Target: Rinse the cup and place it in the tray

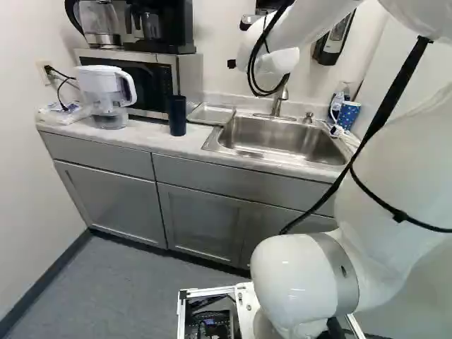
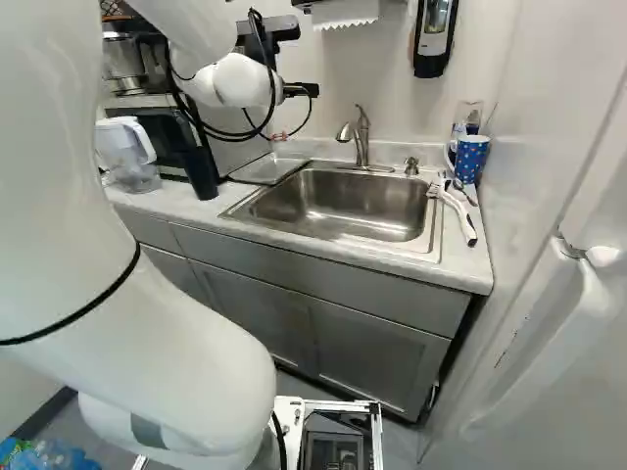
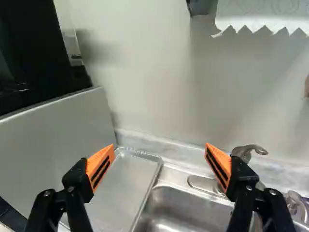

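Observation:
Most of my gripper [image 2: 302, 90] is hidden behind the white wrist in the right base view, high near the back wall. In the wrist view the gripper [image 3: 160, 157] stands wide open, with nothing held between its orange pads. Beyond and below the fingers lies the shallow metal tray [image 3: 126, 179], left of the sink on the counter. A tall dark cup [image 1: 178, 116] stands upright just left of the tray in the left base view. A blue patterned cup [image 2: 471, 159] stands in the corner right of the sink. Which cup is meant, I cannot tell.
The steel sink [image 2: 343, 204] has a faucet [image 2: 361, 137] behind it. A white brush [image 2: 457, 208] lies at its right rim. A water pitcher [image 1: 106, 95] and a microwave [image 1: 152, 81] stand left of the dark cup. A soap dispenser [image 2: 434, 37] hangs on the wall.

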Controlling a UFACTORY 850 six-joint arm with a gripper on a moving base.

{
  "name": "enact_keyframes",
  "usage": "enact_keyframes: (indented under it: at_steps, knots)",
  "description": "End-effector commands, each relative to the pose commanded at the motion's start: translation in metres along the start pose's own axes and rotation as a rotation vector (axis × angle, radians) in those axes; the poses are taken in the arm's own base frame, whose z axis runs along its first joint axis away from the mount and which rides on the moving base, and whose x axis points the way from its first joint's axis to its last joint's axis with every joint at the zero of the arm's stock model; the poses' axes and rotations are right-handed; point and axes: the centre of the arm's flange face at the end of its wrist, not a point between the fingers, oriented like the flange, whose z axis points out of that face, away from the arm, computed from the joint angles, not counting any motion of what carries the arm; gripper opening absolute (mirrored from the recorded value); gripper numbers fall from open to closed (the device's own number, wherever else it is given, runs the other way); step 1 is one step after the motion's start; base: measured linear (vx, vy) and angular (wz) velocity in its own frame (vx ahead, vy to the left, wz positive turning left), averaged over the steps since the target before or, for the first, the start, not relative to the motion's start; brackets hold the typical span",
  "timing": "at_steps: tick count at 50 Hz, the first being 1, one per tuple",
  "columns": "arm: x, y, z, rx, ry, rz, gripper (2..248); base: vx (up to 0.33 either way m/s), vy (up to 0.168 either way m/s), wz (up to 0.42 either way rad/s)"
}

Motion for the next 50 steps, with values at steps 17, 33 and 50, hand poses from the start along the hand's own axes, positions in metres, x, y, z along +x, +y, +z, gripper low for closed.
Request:
enact_keyframes:
  at_steps: [17, 33, 50]
  knots:
    - [-0.002, 0.014, 0.004, -0.027, -0.025, 0.004, 247, 0.000, 0.000, 0.000]
    - [-0.004, 0.028, 0.008, -0.054, -0.054, 0.009, 247, 0.000, 0.000, 0.000]
    - [-0.007, 0.042, 0.013, -0.080, -0.094, 0.015, 247, 0.000, 0.000, 0.000]
